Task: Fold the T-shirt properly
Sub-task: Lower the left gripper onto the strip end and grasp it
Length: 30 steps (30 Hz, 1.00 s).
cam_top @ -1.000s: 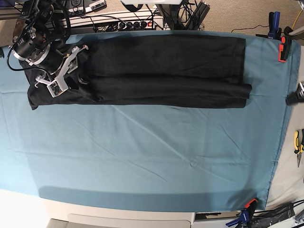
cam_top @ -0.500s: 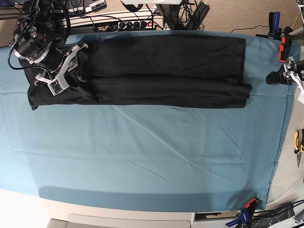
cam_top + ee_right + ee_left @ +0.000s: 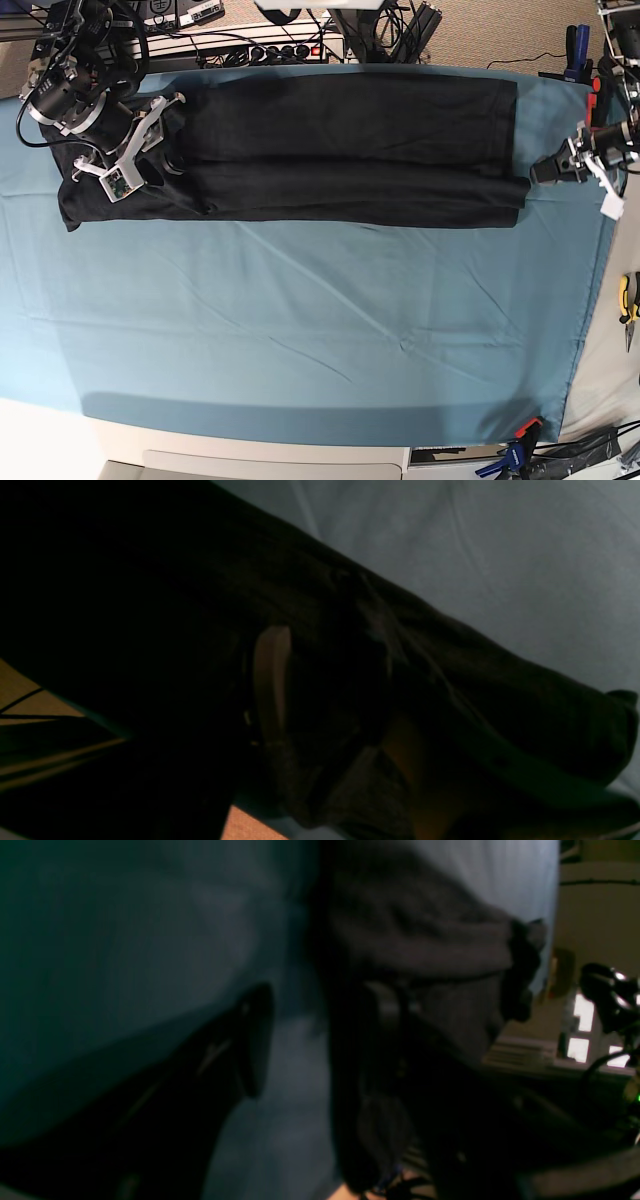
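Note:
The black T-shirt [image 3: 350,150] lies folded into a long strip across the far part of the teal table cloth [image 3: 300,330]. My right gripper [image 3: 175,135] is over the shirt's left end. In the right wrist view its jaws stand apart, with dark shirt fabric [image 3: 150,580] bunched between its fingers [image 3: 272,680]. My left gripper [image 3: 538,172] is at the shirt's right end, just off its edge. In the blurred left wrist view it [image 3: 320,1040] is open, and the shirt's edge [image 3: 425,940] lies by one finger.
Clamps hold the cloth at the right back corner [image 3: 597,100] and the front right [image 3: 515,455]. Pliers [image 3: 627,310] lie off the cloth's right edge. A power strip and cables [image 3: 270,45] run behind the table.
My left arm has come in from the right edge to the shirt's right end. My right arm has shifted only slightly over the left end. The shirt has not moved.

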### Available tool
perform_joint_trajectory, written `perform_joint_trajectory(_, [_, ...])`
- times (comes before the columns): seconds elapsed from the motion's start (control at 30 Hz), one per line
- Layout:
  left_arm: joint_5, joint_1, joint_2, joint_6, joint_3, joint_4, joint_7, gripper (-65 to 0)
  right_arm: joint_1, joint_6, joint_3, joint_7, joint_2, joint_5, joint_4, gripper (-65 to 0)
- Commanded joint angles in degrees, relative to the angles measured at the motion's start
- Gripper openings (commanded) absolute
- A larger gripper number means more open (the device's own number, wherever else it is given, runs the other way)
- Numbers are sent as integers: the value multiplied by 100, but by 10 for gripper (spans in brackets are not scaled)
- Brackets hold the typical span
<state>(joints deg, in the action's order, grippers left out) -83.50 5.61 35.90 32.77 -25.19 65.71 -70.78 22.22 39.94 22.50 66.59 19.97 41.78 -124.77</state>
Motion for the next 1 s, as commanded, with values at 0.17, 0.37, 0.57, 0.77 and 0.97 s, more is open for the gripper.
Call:
perform_joint_trajectory(0.17, [-150,-116,-37,-42,-42,66,144,-363,-31,6,48,-146,66,37,-79,-429])
perform_joint_trajectory(0.37, [-150,-116,-192,-72,129,66,188,-363,-31,6,48,-146,66,37,-79,-429])
perform_joint_trajectory(0.57, [2,-170,-387,-76,791,66,330,-363,-31,6,48,-146,66,37,-79,-429])
perform_joint_trajectory(0.77, [90,-258,-490,-79,1132,66,302,-363,-31,6,48,-136,66,37,-79,-429])
perform_joint_trajectory(0.97, [72,-131,-450,-85,1182,66,227,-363,-31,6,48,-127,66,37,-79,-429])
